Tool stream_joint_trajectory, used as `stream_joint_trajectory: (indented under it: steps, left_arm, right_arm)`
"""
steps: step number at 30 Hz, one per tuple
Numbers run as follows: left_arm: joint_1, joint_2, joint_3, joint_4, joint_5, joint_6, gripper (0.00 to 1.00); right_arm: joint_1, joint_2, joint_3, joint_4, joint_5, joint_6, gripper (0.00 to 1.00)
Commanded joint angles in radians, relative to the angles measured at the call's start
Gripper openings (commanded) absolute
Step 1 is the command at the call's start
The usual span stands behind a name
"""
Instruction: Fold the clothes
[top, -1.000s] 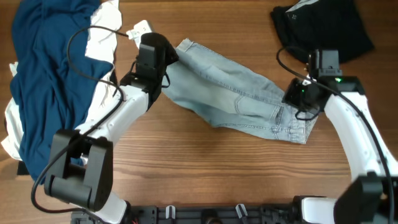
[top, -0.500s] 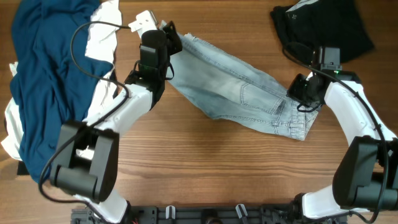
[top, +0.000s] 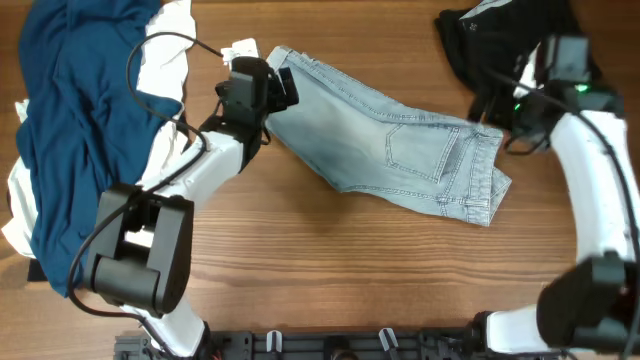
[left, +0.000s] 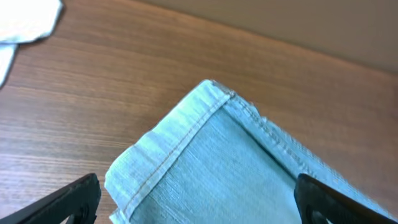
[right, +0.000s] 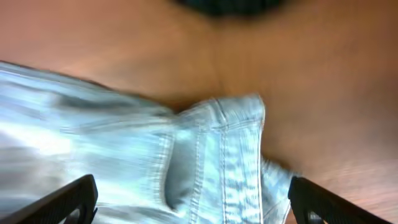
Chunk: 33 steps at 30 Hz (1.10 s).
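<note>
While the denim shorts (top: 400, 150) lie spread out mid-table (top: 330, 270), my left gripper (left: 196, 190) sits over their upper-left stitched corner, fingers wide apart, gripping nothing. Right gripper (right: 193, 186) is the same: spread wide above the opposite end, view blurred, nothing held. Dark-blue garment (top: 70, 120) lies over the white one (top: 172, 60) far left; black garment (top: 500, 35) top right.

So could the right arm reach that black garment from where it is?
Probably yes. The right gripper hangs open over the edge of the shorts, close to the black garment, with nothing lying between them.
</note>
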Motion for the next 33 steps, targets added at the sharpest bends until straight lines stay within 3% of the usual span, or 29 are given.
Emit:
stream_joint_trajectory:
  steps: [1,8,16,19,21,22,23,26,28,33]
  left_arm:
    - [0.033,0.027,0.006,-0.051,0.165,0.085,1.0]
    - [0.039,0.117,0.006,-0.138,0.165,0.085,0.96]
    - [0.045,0.19,0.006,-0.134,0.134,0.084,0.72]
    - [0.045,0.217,0.006,-0.121,0.13,0.084,0.54]
    - [0.045,0.23,0.006,-0.117,0.127,0.08,0.32]
    - [0.046,0.232,0.006,-0.127,0.107,0.068,0.26]
    - [0.051,0.232,0.006,-0.156,0.072,0.03,0.15]
    - [0.105,0.208,0.015,-0.362,0.049,-0.074,0.04]
    - [0.185,0.164,0.019,-0.596,0.074,-0.193,0.04]
    - [0.38,0.116,0.019,-0.981,0.308,-0.203,0.04]
  right_arm:
    - [0.002,-0.073,0.109,-0.035,-0.039,-0.09,1.0]
    - [0.049,-0.072,0.108,-0.06,-0.039,-0.081,1.0]
    - [0.068,-0.072,0.108,-0.056,-0.039,-0.052,1.0]
    - [0.068,-0.072,0.108,-0.056,-0.038,-0.036,1.0]
    - [0.068,-0.072,0.108,-0.056,-0.038,-0.035,0.99]
    - [0.068,-0.072,0.108,-0.057,-0.038,-0.034,0.96]
    - [0.068,-0.072,0.108,-0.057,-0.038,-0.016,0.95]
    - [0.068,-0.064,0.108,-0.06,-0.039,0.025,0.93]
    - [0.078,-0.037,0.108,-0.068,-0.038,0.034,0.93]
    - [0.164,0.113,0.108,-0.053,-0.039,0.034,0.93]
